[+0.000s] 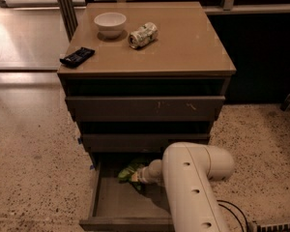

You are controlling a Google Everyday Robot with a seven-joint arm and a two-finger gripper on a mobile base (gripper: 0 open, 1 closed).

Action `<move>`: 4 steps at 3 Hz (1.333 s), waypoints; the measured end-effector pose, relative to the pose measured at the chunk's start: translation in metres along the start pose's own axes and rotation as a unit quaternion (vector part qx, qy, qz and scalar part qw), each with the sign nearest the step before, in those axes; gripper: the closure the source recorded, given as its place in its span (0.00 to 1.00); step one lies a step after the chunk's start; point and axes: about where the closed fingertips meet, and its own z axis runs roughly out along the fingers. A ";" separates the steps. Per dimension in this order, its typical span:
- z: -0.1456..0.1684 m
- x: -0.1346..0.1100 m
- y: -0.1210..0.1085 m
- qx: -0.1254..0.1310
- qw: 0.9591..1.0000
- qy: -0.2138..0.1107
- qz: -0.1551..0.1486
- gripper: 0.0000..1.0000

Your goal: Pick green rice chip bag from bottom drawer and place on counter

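Gripper (137, 176) at crinkled light-green rice chip bag (128, 168) near back edge of open grey-brown bottom drawer (94, 197), grip state can't tell; the soft bag may slip or snag the middle drawer front (145, 142) on lift-out.

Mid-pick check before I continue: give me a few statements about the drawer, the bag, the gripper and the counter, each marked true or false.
1. The bottom drawer is pulled open. True.
2. The green rice chip bag lies on the counter. False: it is inside the bottom drawer, toward its back.
3. The gripper is down in the bottom drawer, at the bag. True.
4. The white bowl stands on the floor. False: it stands on the counter, beside the crushed can.
5. The black wrapper lies near a front corner of the counter. True.
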 end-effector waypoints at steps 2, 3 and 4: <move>-0.055 0.029 0.020 -0.059 0.995 0.005 -0.080 1.00; -0.093 0.048 0.028 -0.092 0.985 0.033 -0.145 1.00; -0.133 0.074 0.030 -0.113 0.967 0.076 -0.214 1.00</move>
